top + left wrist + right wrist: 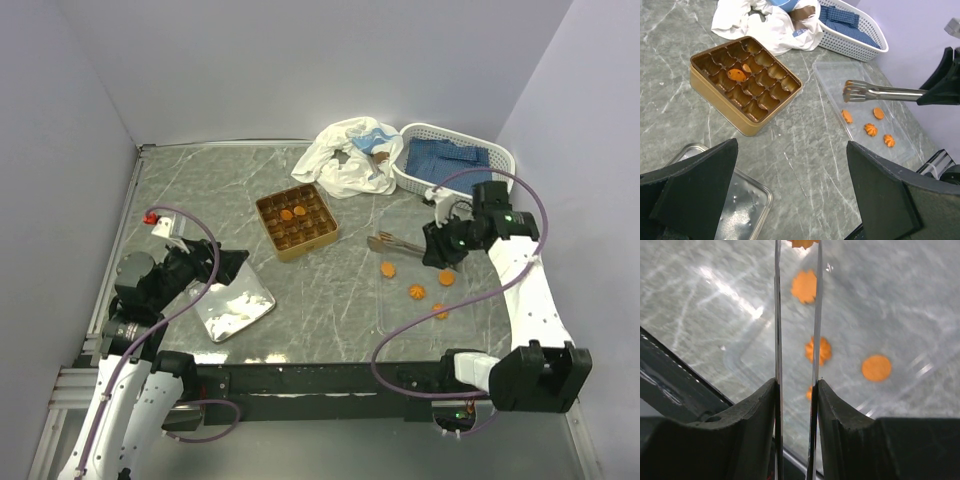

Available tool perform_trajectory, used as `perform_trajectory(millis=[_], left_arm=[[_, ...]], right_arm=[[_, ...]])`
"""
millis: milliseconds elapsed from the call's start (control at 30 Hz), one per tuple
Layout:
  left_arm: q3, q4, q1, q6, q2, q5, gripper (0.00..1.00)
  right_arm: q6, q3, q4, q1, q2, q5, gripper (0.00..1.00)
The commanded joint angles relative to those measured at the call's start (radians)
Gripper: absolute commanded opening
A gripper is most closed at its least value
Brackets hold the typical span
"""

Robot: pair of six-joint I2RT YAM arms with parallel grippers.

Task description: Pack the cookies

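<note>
Several orange cookies (416,292) lie on a clear plastic tray (400,215) right of centre; they also show in the left wrist view (870,129) and the right wrist view (818,350). Two cookies (292,213) sit in compartments of the square golden tin (296,245); one cookie (736,75) is plain in the left wrist view. My right gripper (437,248) (796,385) is shut on metal tongs (395,243) (777,315) above the tray. An orange cookie edge (802,242) shows between the tong arms near their tips. My left gripper (225,268) (790,165) hangs wide open, holding nothing.
A shiny metal lid (235,305) lies under the left gripper. At the back right stand a white basket (470,140) with blue cloth and a crumpled white cloth (345,155). Walls close in the table on three sides.
</note>
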State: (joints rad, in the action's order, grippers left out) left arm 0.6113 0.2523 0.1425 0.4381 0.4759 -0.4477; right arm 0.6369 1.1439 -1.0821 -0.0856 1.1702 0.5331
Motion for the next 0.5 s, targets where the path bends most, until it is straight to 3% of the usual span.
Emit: perform_trajectory(millis=[0,267,467], left_arm=[[0.002,-0.035,-0.007,-0.013,0.007,-0.003,0.96],[0.007,-0.028,-0.009,-0.015,0.029,0.015,0.96],[0.008,-0.025,-0.012,-0.016,0.041,0.024,0.97]], right_arm=[[-0.095,0.095,0.094,0.111,0.057,0.047,0.34],[-0.163,0.371,0.094,0.308,0.279,0.056,0.34],[-0.204,0.534,0.131,0.377,0.434,0.005,0.34]])
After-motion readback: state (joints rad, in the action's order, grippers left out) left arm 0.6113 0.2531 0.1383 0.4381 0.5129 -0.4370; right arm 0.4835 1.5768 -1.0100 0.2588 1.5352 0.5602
